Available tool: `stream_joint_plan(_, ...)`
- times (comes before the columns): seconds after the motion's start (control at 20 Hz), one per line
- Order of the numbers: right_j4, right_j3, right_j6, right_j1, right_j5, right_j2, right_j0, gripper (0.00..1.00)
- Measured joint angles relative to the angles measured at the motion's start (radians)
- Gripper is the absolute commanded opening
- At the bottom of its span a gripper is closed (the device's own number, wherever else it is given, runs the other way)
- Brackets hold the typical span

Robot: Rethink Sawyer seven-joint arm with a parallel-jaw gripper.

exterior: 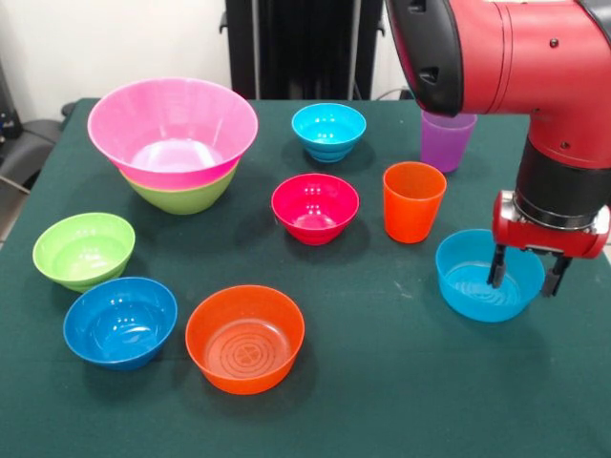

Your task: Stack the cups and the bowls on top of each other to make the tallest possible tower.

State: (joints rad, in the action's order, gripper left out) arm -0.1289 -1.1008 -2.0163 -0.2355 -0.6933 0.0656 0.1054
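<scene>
The tower is the huge pink bowl (172, 124) nested in a large lime green bowl (186, 198) at the back left. My gripper (526, 275) is open at the right, one finger inside a light blue bowl (468, 281) and the other outside its right rim. An orange cup (412, 200) stands upright just left of that bowl, with a purple cup (447, 140) behind it, partly hidden by the arm. Loose on the table are a magenta-red bowl (315, 207), a small cyan bowl (328, 131), a lime green bowl (84, 250), a blue bowl (120, 322) and an orange bowl (245, 338).
Everything rests on a dark green table (382, 382). The red arm (535, 57) crosses the top right above the purple cup. A black stand (301, 48) rises behind the table, and part of a chair (24, 143) shows at the left edge.
</scene>
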Motion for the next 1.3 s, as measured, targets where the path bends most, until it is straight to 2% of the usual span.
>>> stream_joint_plan(0.5,-0.02,0.0,0.0,0.013,0.009,0.0,0.019,1.0)
stream_joint_plan(1.05,-0.043,0.0,0.0,0.064,0.106,-0.003,0.021,1.0)
stream_joint_plan(1.1,-0.05,0.0,0.0,0.065,0.116,-0.003,0.021,0.0)
stream_joint_plan(1.3,-0.053,0.0,0.0,0.061,0.117,-0.001,0.022,0.0)
